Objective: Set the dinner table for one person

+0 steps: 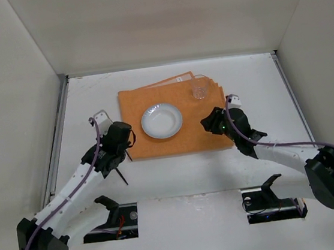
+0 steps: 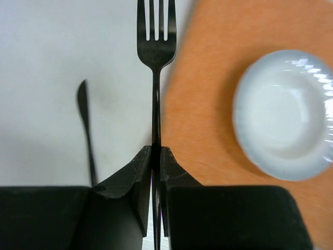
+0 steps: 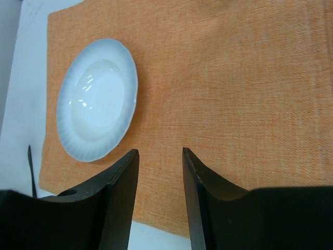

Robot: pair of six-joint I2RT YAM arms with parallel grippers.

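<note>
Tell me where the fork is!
The left gripper pinches the fork, tines over the orange cloth's left edge, with the white plate to its right in the left wrist view.

No readable text, labels, brands or numbers on anything.

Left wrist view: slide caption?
Fingers shut on a black fork above the orange cloth's edge, white plate alongside.

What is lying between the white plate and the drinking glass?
Only bare orange cloth; nothing else lies between the plate and the glass. The top external view shows it.
</note>
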